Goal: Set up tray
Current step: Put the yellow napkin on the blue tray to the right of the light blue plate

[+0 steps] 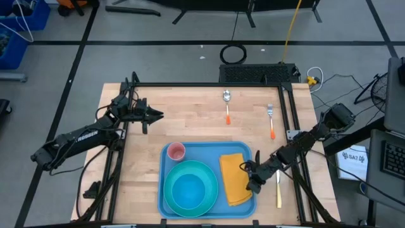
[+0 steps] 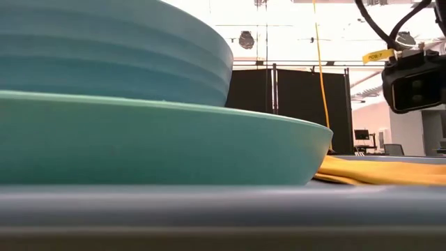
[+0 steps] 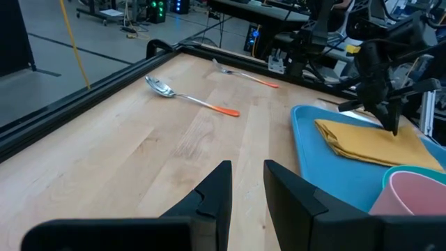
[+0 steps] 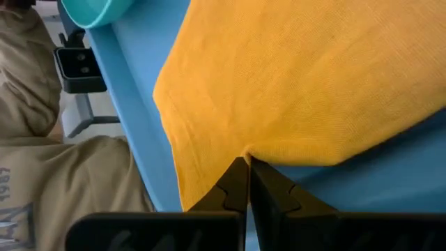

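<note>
The light-blue tray (image 1: 243,149) lies at the table's near middle. On it stand a teal plate (image 1: 169,196) with a teal bowl (image 1: 190,189) in it and a pink cup (image 1: 175,151). A folded yellow napkin (image 1: 233,180) lies flat on the tray's right part. My right gripper (image 1: 248,170) is shut at the napkin's right edge. My left gripper (image 1: 158,115) hangs over bare wood at the far left, its fingers (image 3: 216,185) a small gap apart and holding nothing. My right gripper pinches the napkin's right edge (image 4: 245,152) between its two fingertips (image 4: 237,178), and the cloth puckers slightly there. The fingers slant down from the table's right side. The napkin lies flat on the tray (image 4: 132,90). How many layers are held cannot be seen.
A spoon (image 1: 227,104) and a fork (image 1: 270,119), both orange-handled, lie on the wood at the far side. A knife (image 1: 277,187) lies right of the tray. Black rails (image 1: 297,120) frame the table. A person in beige clothing (image 4: 42,174) stands beyond the tray's edge.
</note>
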Controlling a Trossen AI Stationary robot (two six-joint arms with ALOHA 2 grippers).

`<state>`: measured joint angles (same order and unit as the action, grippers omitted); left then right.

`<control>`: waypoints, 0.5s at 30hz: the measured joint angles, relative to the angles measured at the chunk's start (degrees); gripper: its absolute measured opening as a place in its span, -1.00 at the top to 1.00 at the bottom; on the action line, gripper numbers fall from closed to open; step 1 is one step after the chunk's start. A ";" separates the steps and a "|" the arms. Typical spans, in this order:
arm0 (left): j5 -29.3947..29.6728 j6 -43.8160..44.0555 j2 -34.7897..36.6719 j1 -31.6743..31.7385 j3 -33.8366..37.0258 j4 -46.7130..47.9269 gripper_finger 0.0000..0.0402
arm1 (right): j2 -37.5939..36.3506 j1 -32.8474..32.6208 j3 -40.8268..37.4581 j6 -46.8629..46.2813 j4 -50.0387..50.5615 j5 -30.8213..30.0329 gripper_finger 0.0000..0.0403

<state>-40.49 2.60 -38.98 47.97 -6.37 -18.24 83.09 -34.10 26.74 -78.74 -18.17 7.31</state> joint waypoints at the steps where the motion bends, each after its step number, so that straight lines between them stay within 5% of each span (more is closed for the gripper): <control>1: -0.01 0.09 0.01 0.00 0.00 0.01 0.56 | 0.00 0.13 0.00 0.00 0.00 -0.14 1.00; 15: 0.00 0.12 0.01 0.00 0.00 0.01 0.56 | -0.02 -3.33 0.00 -6.46 0.07 -17.12 1.00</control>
<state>-40.49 2.72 -38.97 47.97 -6.37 -18.23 83.07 -37.43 26.74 -85.20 -18.11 -9.81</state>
